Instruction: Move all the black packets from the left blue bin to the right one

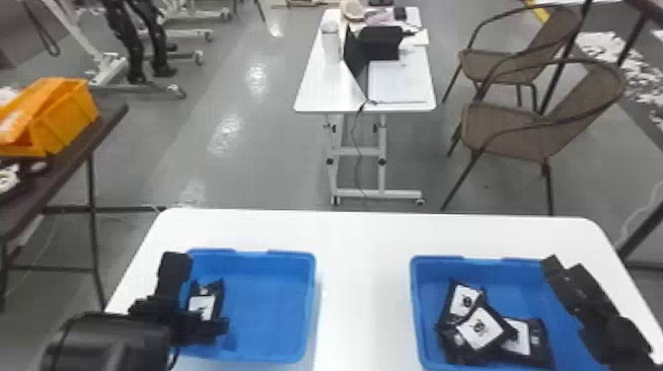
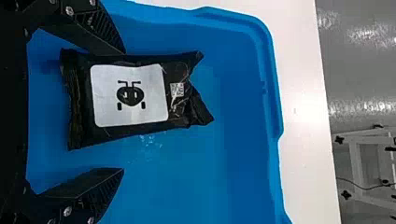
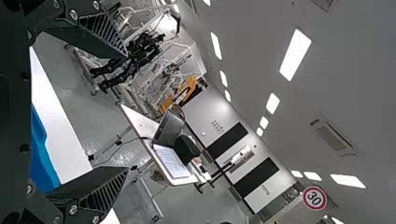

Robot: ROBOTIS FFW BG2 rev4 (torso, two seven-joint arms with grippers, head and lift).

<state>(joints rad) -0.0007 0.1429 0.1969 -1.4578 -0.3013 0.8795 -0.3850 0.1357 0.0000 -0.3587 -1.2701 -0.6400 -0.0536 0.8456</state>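
In the head view my left gripper (image 1: pixel 197 297) is over the left side of the left blue bin (image 1: pixel 266 306), by a black packet (image 1: pixel 201 304) with a white label. The left wrist view has this packet (image 2: pixel 130 95) lying in the bin, the open gripper (image 2: pixel 123 111) with one finger beyond each long side and a gap by the lower finger. The right blue bin (image 1: pixel 434 276) holds several black packets (image 1: pixel 479 327), some overlapping. My right gripper (image 1: pixel 566 277) is idle over that bin's right side; in the right wrist view the gripper (image 3: pixel 127 112) stands open, nothing between its fingers.
Both bins stand on a white table (image 1: pixel 365 276), with a strip of tabletop between them. Beyond are a small white desk (image 1: pixel 315 93), brown chairs (image 1: pixel 513 133) and, at the left, a dark table with an orange bin (image 1: pixel 69 118).
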